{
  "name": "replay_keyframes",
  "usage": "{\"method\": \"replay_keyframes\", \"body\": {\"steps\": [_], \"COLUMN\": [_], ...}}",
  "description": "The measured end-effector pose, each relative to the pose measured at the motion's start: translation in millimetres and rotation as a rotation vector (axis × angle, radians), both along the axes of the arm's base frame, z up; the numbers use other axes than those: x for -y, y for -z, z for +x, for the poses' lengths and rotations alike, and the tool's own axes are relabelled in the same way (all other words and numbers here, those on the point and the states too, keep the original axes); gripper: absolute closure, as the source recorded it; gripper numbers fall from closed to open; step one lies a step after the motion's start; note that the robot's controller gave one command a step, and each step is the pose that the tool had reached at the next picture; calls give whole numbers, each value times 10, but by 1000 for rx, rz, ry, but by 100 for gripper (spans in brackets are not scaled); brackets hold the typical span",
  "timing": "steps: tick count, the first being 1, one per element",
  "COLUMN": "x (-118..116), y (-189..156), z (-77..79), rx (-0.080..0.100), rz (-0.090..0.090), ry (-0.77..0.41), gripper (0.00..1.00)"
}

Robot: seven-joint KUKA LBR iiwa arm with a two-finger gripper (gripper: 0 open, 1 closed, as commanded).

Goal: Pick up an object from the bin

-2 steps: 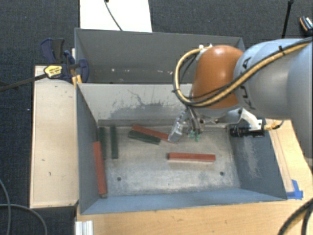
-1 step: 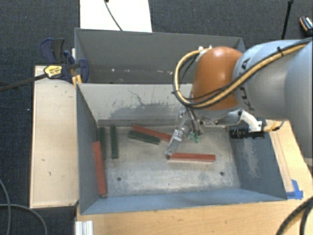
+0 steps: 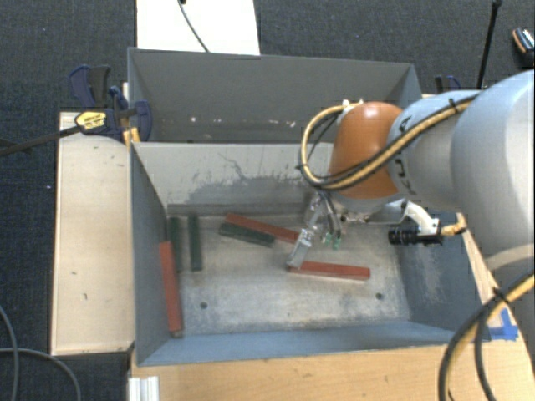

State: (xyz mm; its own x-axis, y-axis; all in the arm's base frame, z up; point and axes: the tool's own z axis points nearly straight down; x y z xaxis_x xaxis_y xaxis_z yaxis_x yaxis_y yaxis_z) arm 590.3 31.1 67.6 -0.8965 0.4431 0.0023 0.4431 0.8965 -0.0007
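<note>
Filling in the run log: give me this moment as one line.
gripper at left end of central red bar | grasp unconfirmed | behind: red stick, green stick | left wall: long red bar, green bars

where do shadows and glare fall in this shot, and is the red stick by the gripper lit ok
camera view: the arm throws a dark shadow on the bin floor at the right; small glints dot the back wall low down; the red-brown stick by the gripper is evenly lit, with no glare.

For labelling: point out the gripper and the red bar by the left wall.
gripper [image 3: 308, 247], camera view, at its tip.
red bar by the left wall [image 3: 171, 291], camera view, mid-length.
</note>
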Motion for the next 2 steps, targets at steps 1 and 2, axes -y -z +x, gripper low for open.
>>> {"method": "replay_keyframes", "body": {"steps": [1,2], "x": [-537,-521], "y": [-27,-33], "z": [-348,-339], "rx": [3,5], "rz": [2,1], "ry": [-163,-155], "gripper": [0,100]}}
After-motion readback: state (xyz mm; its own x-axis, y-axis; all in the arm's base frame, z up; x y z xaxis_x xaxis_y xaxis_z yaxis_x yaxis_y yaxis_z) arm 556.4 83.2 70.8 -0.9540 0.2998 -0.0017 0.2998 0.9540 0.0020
